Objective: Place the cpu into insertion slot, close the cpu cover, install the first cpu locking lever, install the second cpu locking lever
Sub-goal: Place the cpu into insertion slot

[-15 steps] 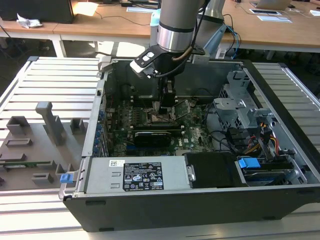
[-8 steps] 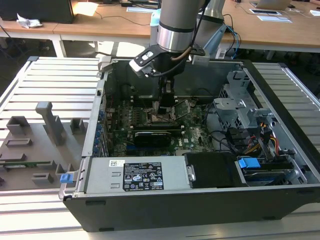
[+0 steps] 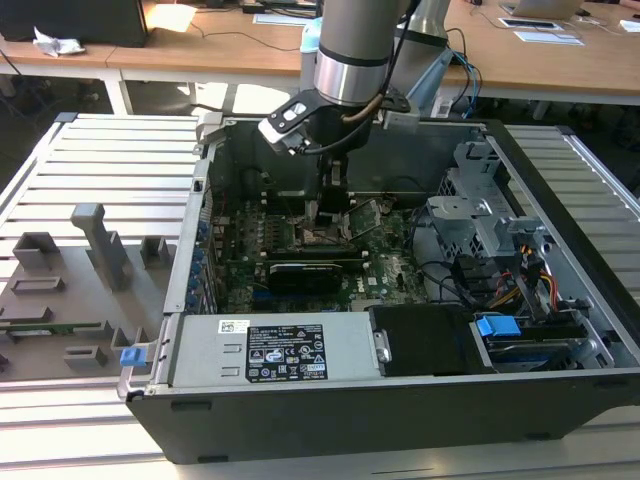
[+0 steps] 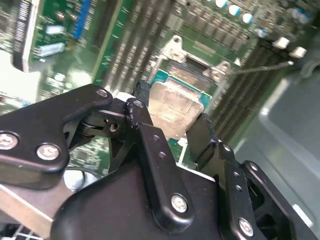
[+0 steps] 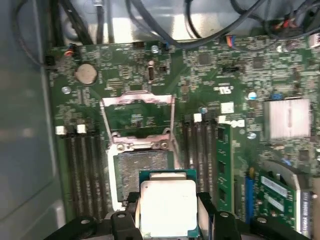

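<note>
**Exterior view and both wrist views: hand (image 3: 330,205) grips the cpu (image 5: 167,207) at the open insertion slot (image 5: 142,172)**

From the exterior view I see the arm (image 3: 350,50) reaching straight down into an open computer case (image 3: 300,420). The case lies on a slatted metal worktop (image 3: 110,150). The hand sits low over the green motherboard (image 3: 385,275), near the middle of the case. Grey plastic fixtures (image 3: 100,245) stand on the worktop at the exterior view's left, apart from the case.

In the first wrist view the hand is closed on the cpu. Two black fingers (image 5: 207,215) press against its opposite edges, and its dull silver top faces the camera. The chip overlaps one edge of the insertion slot, and the rest of the slot's dark recessed centre lies uncovered beyond it. I cannot tell how high the chip is above the slot.

The cpu cover (image 5: 137,96) is swung open on the far side of the slot, with green board showing through its square window. Long memory slots (image 5: 82,170) run along both sides of the socket.

In the second wrist view a thin metal lever (image 4: 260,66) juts out from beside the slot.
</note>
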`<state>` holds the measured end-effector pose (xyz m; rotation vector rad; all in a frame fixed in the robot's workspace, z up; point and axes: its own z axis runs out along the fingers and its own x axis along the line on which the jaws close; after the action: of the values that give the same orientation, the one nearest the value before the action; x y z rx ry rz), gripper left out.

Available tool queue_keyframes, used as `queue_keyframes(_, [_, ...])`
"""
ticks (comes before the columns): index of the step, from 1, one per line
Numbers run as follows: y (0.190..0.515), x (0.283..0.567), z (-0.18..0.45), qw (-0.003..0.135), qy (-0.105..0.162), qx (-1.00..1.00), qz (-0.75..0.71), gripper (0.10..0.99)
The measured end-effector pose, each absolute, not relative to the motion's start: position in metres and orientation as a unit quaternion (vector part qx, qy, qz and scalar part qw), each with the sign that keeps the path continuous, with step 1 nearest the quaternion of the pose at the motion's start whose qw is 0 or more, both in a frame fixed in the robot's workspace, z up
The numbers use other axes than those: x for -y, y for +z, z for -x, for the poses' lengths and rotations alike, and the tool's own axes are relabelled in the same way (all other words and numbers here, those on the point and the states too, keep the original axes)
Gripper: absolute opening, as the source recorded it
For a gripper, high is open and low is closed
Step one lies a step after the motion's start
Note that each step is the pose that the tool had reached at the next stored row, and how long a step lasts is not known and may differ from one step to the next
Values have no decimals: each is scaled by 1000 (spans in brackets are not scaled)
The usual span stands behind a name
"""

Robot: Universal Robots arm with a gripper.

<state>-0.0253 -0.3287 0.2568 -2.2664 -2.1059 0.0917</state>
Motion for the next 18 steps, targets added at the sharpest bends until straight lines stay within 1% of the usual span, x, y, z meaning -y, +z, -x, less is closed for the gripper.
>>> queue_keyframes(2, [257,329,25,26,27,687,726,541])
queue_keyframes(7, [257,329,25,25,28,719,694,541])
queue_keyframes(11, [256,329,25,9,14,719,695,541])
queue_keyframes(16, [256,329,25,9,13,719,695,541])
queue_keyframes(18, [256,324,25,8,13,719,695,541])
